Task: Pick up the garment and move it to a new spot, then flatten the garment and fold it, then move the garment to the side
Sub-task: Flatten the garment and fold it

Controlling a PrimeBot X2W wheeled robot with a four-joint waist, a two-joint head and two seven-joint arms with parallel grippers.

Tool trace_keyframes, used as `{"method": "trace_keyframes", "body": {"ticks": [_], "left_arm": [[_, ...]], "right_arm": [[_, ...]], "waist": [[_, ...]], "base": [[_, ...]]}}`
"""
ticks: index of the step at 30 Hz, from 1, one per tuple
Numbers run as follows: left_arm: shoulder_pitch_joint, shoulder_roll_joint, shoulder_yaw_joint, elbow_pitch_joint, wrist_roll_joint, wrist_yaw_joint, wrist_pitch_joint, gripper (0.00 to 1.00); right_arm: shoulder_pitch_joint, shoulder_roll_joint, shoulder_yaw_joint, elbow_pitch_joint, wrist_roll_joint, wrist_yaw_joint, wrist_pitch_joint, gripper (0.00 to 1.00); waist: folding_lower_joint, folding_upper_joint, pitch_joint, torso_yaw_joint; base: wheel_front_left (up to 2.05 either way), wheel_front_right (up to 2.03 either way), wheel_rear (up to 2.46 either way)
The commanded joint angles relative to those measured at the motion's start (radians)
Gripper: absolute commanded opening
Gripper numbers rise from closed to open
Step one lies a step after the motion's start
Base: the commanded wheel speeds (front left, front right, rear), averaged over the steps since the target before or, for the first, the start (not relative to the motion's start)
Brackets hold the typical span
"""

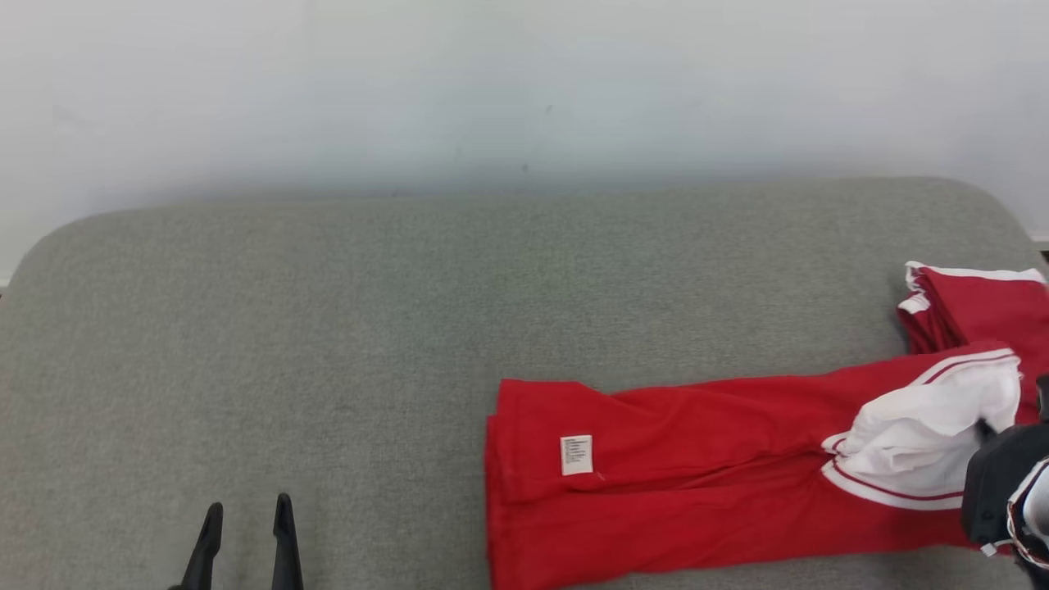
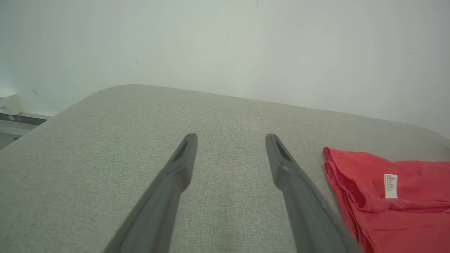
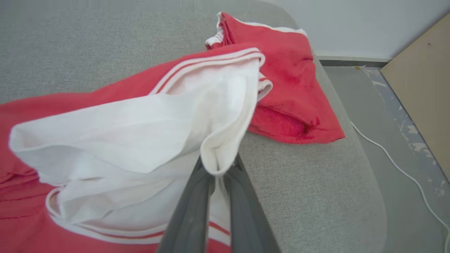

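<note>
– Red garment (image 1: 697,483), head view: state its position relative to each gripper.
– It lies spread on the grey cushion (image 1: 369,328), well to the right of the left gripper (image 1: 249,501), whose two fingers stand apart over bare cushion, holding nothing. The garment's white panel (image 1: 926,434) sits directly against the right gripper (image 1: 986,433), ahead of its dark housing. A white label (image 1: 576,455) faces up on the end nearest the left gripper.
– Left wrist view: confirm.
– Left gripper (image 2: 231,137) is spread wide and empty above the cushion (image 2: 105,158). The garment's folded edge (image 2: 351,189) lies beside the right finger, outside the gap; that finger does not touch it. The label (image 2: 390,185) is just beyond that edge.
– Right wrist view: grip status?
– Right gripper (image 3: 218,167) is closed, its fingers pinching a fold of the white panel (image 3: 140,133) at the tips. Red fabric with white stripes extends left of and beneath the fingers. A further bunch of red cloth (image 3: 291,88) with white trim lies ahead and to the right, at the cushion's edge (image 3: 334,196). Farther right, a white cable (image 3: 397,164) runs across the floor (image 3: 386,105) beside a wooden board (image 3: 422,80).
</note>
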Motion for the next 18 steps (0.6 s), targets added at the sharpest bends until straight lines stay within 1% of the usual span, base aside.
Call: {"method": "trace_keyframes", "body": {"ticks": [1,4,6,8,13,18], "left_arm": [[0.016,-0.001,-0.004,-0.004,-0.014,0.007,-0.002,1.00],[0.024,-0.001,-0.010,-0.008,-0.013,0.012,-0.002,1.00],[0.025,0.000,-0.011,-0.011,-0.014,0.017,-0.002,1.00],[0.023,-0.001,-0.014,-0.014,-0.014,0.021,-0.002,1.00],[0.021,-0.001,-0.016,-0.017,-0.014,0.026,-0.002,1.00],[0.015,-0.001,-0.016,-0.019,-0.011,0.026,-0.002,1.00]], "right_arm": [[0.016,-0.007,-0.003,-0.033,-0.024,-0.003,0.012,0.00],[0.028,0.004,0.017,-0.100,-0.043,-0.003,0.045,0.00],[0.037,0.009,0.058,-0.141,-0.040,-0.003,0.068,0.00],[0.040,0.008,0.116,-0.171,-0.035,-0.003,0.089,0.00],[0.010,0.041,0.288,-0.212,0.006,-0.003,0.119,0.00],[-0.049,0.081,0.481,-0.170,0.054,-0.003,0.135,0.00]], "waist": [[0.0000,-0.0001,-0.026,-0.026],[0.0000,-0.0001,-0.032,-0.033],[0.0000,-0.0001,-0.035,-0.035],[0.0000,-0.0001,-0.035,-0.038],[0.0000,-0.0001,-0.035,-0.041],[0.0000,-0.0001,-0.033,-0.034]], "base": [[0.00,0.00,0.00],[0.00,0.00,0.00],[0.00,0.00,0.00],[0.00,0.00,0.00],[0.00,0.00,0.00],[0.00,0.00,0.00]]}}
